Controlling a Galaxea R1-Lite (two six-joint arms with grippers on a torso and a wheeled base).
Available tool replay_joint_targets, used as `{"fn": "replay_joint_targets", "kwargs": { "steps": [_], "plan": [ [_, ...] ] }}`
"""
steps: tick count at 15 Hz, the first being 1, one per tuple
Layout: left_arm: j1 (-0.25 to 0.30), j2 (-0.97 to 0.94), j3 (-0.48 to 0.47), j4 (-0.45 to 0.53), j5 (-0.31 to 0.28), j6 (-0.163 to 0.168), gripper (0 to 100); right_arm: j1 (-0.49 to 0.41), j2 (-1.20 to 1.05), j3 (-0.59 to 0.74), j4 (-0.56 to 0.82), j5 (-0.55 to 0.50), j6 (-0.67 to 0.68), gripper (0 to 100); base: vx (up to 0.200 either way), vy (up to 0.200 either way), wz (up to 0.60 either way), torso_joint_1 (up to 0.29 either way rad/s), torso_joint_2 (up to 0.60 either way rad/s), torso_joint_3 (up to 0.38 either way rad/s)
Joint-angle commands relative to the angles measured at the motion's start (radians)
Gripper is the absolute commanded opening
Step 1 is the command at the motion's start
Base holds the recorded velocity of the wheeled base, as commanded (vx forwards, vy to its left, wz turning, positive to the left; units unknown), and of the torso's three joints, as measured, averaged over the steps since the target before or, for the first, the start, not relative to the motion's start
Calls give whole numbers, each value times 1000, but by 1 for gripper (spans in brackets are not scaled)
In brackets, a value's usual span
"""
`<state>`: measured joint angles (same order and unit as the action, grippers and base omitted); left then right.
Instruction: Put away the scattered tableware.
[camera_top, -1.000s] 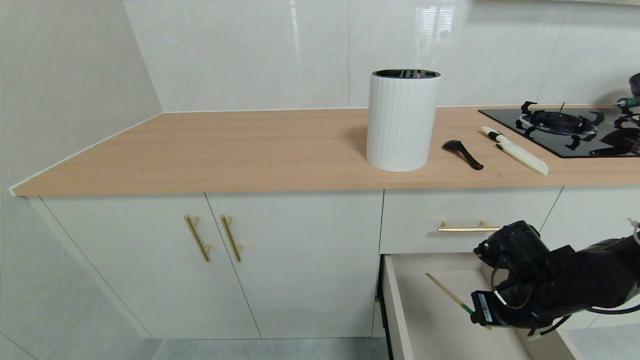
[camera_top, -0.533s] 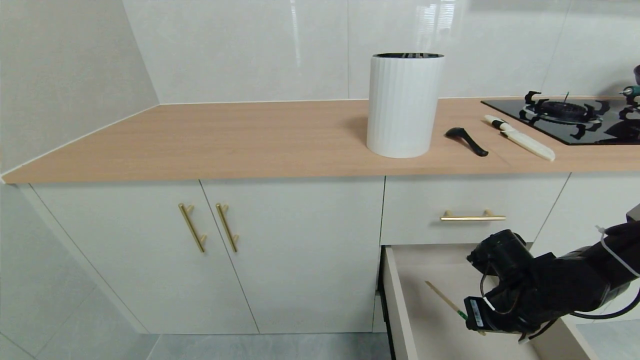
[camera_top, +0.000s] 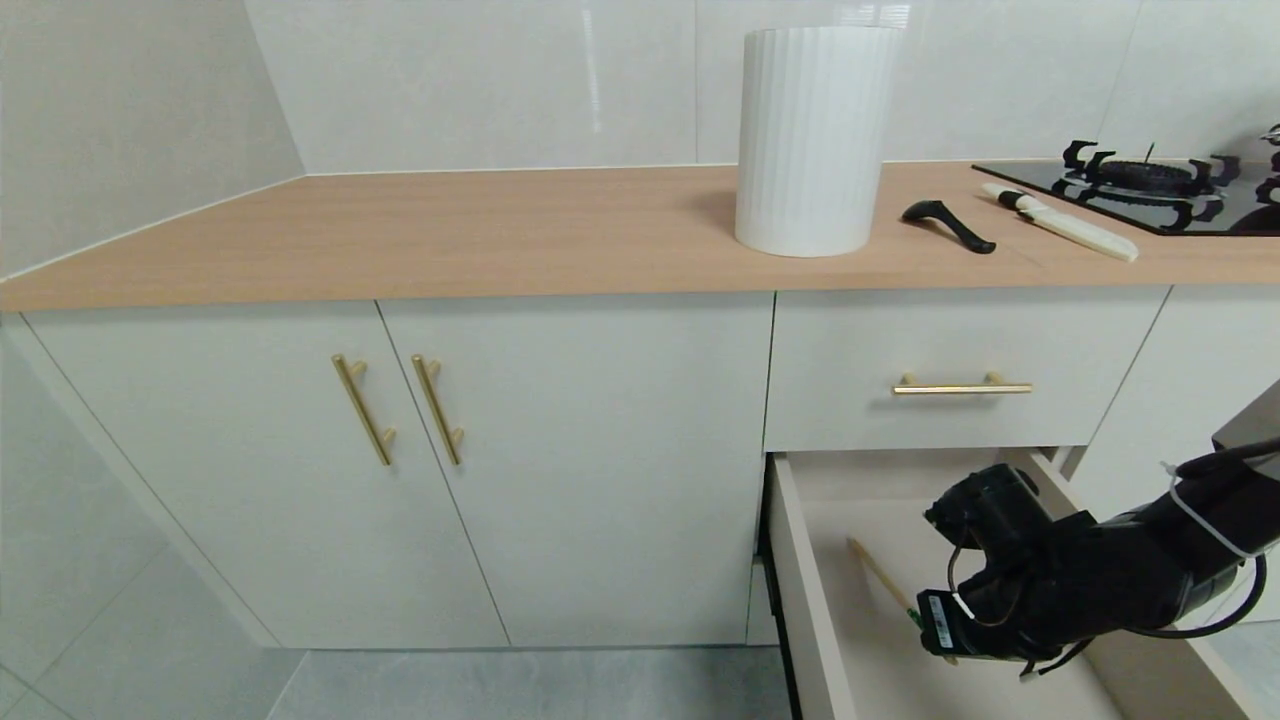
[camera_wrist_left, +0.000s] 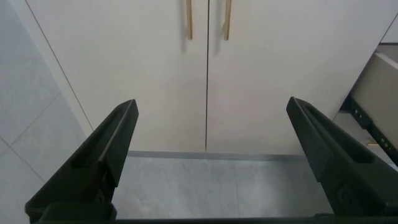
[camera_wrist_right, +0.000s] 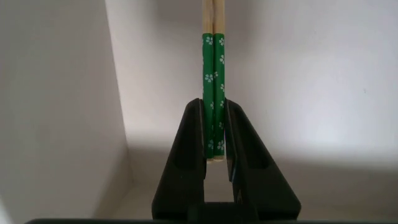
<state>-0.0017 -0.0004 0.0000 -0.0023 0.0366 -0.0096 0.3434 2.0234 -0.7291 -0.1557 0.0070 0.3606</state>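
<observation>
1. The right gripper is squeezing the green ends of the chopsticks tight. It is hanging inside the open drawer, near the drawer's left wall.
2. To do this step well, it should be going down slowly until the chopsticks are lying almost flat on the drawer floor. Then it should be letting go gently, so they are not bouncing or rolling.
3. The long tips are pointing toward the back of the drawer, so it should be keeping them off the wall while it is lowering them.
4. The left gripper is spread wide, holding nothing, and facing the cabinet doors.
5. The black spoon and the white knife are lying on the counter beside the white holder. I am guessing they are waiting for their turn.
6. The whole head picture is sliding — the camera is now looking from lower down. The things on the counter are not moving.
7. Measured against the drawer's rim, the right gripper and the chopsticks are sitting deeper in the drawer than a second ago.
</observation>
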Motion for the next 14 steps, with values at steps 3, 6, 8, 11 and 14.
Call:
{"fn": "replay_joint_targets", "kwargs": {
  "steps": [3,6,8,11,14],
  "plan": [
    [0,0,0,-1,0,-1,100,3,40,5,-71,1,0,0,0,0,0,-2,45,34],
    [0,0,0,-1,0,-1,100,32,123,17,-173,-82,-2,0,0,0,0,0,0,0],
    [0,0,0,-1,0,0,100,48,156,50,-251,-110,-6,0,0,0,0,0,0,0],
    [0,0,0,-1,0,-1,100,65,221,70,-361,-147,-6,0,0,0,0,0,0,0],
    [0,0,0,-1,0,0,100,65,241,70,-393,-163,-6,0,0,0,0,0,0,0]
  ]
}}
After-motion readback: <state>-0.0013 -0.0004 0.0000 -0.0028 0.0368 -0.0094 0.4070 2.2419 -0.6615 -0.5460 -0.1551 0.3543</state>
